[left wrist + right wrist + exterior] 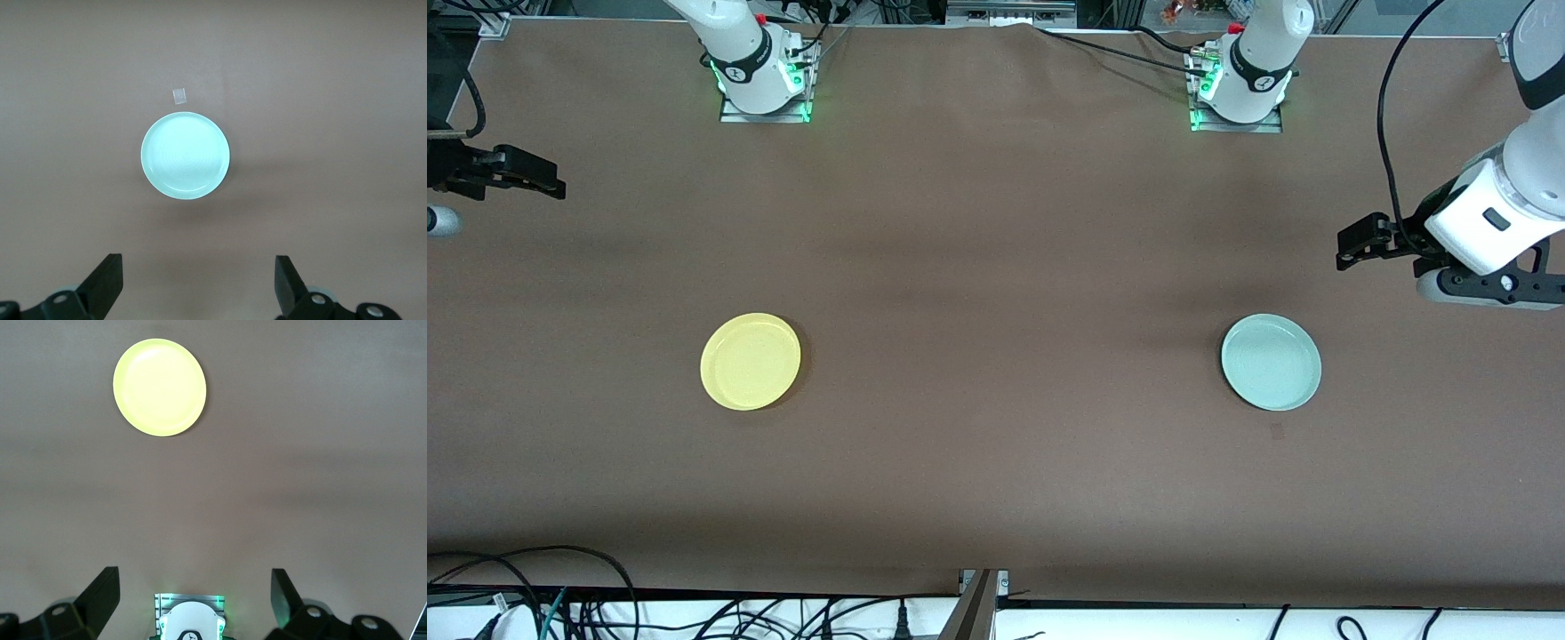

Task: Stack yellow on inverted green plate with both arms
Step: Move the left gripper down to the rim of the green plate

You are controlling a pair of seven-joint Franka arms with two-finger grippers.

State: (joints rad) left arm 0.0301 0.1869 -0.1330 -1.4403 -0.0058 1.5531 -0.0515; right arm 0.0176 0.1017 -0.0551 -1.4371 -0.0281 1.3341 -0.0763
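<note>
I see the yellow plate [751,361] lying rim up on the brown bench [996,267], toward the right arm's end and about midway between the bench's edge by the arm bases and its edge nearest the front camera. Nothing is in it. The green plate [1271,362] lies toward the left arm's end, level with the yellow one and well apart from it; it also sits rim up, hollow showing, and holds nothing. A small pale square patch [179,96] lies on the bench just beside the green plate, on the side nearer the front camera; I cannot make out what it is.

The left tool [199,287] hangs in the air over the bench's end on the left arm's side, its fingers spread wide apart with nothing between them. In the front view it is partly cut off by the frame edge. The right tool [195,603] is up over the other end of the bench, fingers likewise wide apart and empty; the front view shows only its dark tip at the frame edge. Its wrist view also catches the right arm's base [192,620] with green lights.
</note>
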